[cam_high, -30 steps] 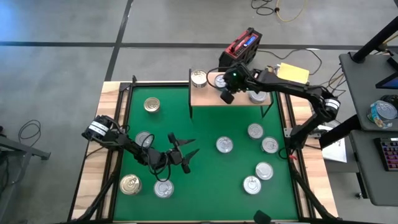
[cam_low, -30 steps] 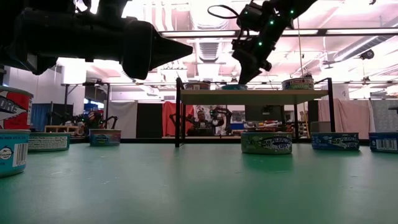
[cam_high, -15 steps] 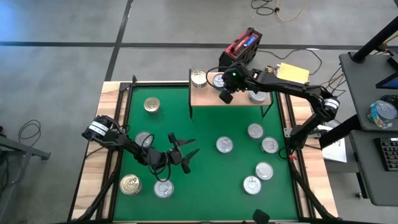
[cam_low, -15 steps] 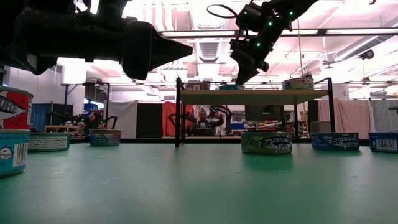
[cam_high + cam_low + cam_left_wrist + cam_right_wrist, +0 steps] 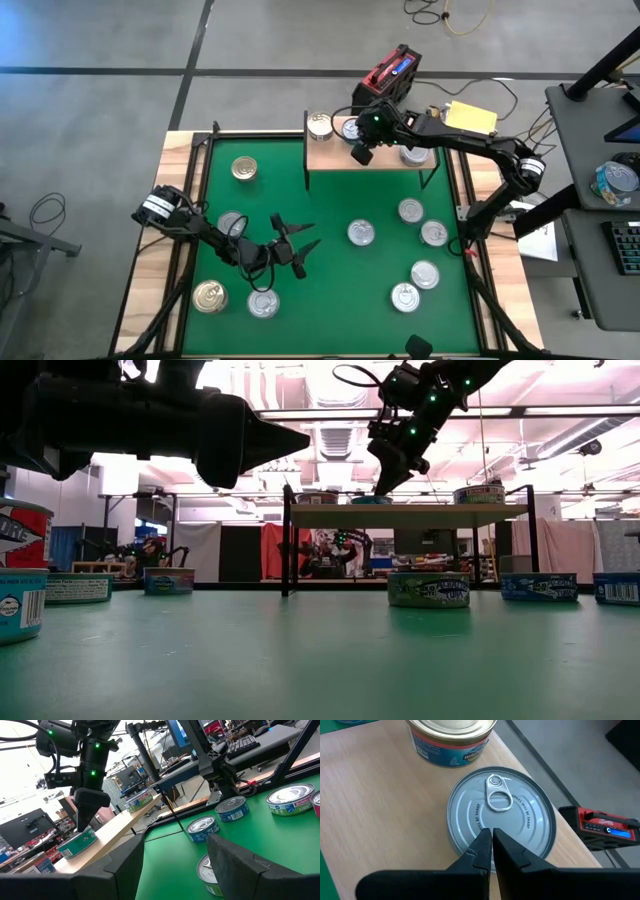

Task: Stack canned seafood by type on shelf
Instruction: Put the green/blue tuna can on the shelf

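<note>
Right end effector (image 5: 491, 840): fingers pressed together, empty, tips over a silver-topped can (image 5: 502, 817) on the shelf (image 5: 330, 157), beside a gold-topped can (image 5: 451, 740). Left end effector (image 5: 300, 247): fingers spread, empty, well short of the shelf.

Cans (image 5: 361, 233) on shelf (image 5: 330, 157) and mat

place: robotics lab where I work | floor: grey concrete (image 5: 100, 100), upper left | right edge: keyboard (image 5: 625, 245) | low view: ceiling pipes (image 5: 330, 430), more robot arms (image 5: 155, 550) behind
</note>
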Available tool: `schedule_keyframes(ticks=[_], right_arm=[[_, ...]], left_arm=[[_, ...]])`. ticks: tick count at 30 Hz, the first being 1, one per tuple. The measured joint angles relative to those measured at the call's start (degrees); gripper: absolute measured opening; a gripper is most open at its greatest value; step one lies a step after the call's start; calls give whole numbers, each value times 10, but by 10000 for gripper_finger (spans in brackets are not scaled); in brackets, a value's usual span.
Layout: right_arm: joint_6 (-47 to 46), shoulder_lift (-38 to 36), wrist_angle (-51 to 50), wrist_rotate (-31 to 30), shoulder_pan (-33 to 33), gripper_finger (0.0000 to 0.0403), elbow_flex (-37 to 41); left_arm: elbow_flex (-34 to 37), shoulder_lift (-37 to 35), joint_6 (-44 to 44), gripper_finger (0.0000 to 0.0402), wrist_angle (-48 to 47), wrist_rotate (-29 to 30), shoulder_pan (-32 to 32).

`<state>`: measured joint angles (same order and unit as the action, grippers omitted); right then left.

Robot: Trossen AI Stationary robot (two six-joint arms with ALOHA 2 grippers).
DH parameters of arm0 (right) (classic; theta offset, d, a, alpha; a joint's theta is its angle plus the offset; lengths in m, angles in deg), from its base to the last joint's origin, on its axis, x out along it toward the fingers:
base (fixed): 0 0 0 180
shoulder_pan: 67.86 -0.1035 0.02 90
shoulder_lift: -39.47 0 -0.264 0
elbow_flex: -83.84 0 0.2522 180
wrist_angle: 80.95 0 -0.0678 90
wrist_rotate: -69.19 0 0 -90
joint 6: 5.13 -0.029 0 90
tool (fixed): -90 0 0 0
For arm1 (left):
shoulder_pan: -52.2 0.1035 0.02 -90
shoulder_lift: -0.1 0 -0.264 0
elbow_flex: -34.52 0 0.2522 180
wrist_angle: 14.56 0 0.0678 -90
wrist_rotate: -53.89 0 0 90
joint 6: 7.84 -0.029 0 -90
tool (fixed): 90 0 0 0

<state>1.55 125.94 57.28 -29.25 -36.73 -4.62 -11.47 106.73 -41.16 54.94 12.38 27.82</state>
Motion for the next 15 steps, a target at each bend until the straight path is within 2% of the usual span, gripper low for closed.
schedule_keyframes(ticks=[15], right_arm=[[7, 31, 29, -8, 0, 9, -2]], left_arm=[[0, 0, 0, 201, -2, 0, 0]])
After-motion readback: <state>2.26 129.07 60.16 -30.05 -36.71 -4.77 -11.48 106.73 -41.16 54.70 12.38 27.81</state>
